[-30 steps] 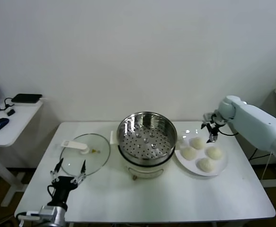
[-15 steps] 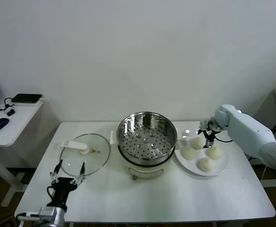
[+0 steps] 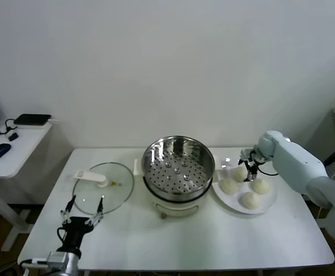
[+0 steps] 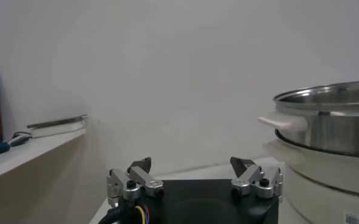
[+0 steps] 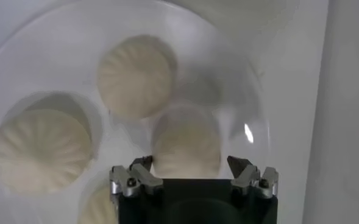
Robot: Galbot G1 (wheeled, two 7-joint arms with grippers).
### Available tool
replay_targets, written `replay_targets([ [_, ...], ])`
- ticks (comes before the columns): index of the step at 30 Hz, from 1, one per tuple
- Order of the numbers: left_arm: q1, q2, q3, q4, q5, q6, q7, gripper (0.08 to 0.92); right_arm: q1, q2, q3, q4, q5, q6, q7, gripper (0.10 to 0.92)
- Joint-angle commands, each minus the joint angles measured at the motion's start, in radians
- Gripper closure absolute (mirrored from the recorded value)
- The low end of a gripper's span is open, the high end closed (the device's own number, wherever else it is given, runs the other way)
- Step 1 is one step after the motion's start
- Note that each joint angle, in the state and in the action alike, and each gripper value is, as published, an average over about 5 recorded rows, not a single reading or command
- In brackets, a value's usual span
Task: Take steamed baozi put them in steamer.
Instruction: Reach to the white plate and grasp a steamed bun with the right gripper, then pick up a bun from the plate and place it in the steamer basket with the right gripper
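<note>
**White buns on the plate, open right gripper over one**

Creamy white buns (image 3: 245, 186), four of them, sit together on a round white plate (image 3: 268, 203) near the right edge of the table (image 3: 213, 241). None is lifted. The right gripper (image 3: 250, 167) hangs just above the bun nearest the back edge of the table (image 5: 186, 143), its jaws spread wide with one finger on either side of that bun; the wrist view shows the fingertips (image 5: 141, 164) apart and nothing clamped between them. Whether they touch the bun cannot be told.

Just beside the plate, toward the middle of the table, stands the shiny steel steamer (image 3: 178, 168) on its white pot base, its perforated floor bare of buns. A flat glass lid (image 3: 103, 187) lies on the table toward the left edge, apart from the steamer.

The left gripper (image 3: 83, 209) waits at the front left corner of the table, near the lid's front rim, jaws open and empty.
</note>
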Motion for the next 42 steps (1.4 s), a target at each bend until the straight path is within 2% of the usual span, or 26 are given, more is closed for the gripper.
replay_targets([
  [1,0.000,-0.001,0.000,0.001,0.000,0.000,0.000,0.177,-0.006,0.008,0.018,-0.020,-0.013,0.006,0.003,0.206],
  [4,-0.001,-0.002,0.000,0.004,0.000,-0.001,-0.001,0.177,-0.009,0.012,0.029,-0.024,-0.012,0.005,0.002,0.248],
  [8,-0.002,-0.003,0.000,0.007,0.000,-0.002,-0.002,0.177,-0.009,0.017,0.034,-0.027,-0.014,0.004,0.001,0.349],
  [11,-0.001,-0.003,0.000,0.007,0.000,-0.003,-0.002,0.177,-0.010,0.017,0.035,-0.027,-0.014,0.004,0.000,0.383],
  [23,0.001,-0.005,-0.004,0.006,0.000,-0.004,-0.003,0.177,0.006,-0.016,0.008,0.042,0.006,-0.001,-0.011,0.381],
  [34,0.013,-0.005,-0.010,0.001,0.005,-0.009,0.003,0.177,0.119,-0.115,-0.133,0.300,0.047,0.020,-0.028,0.365],
  [42,0.017,-0.010,-0.011,0.002,0.021,-0.014,0.001,0.177,0.332,-0.178,-0.276,0.497,0.058,0.103,-0.037,0.364],
])
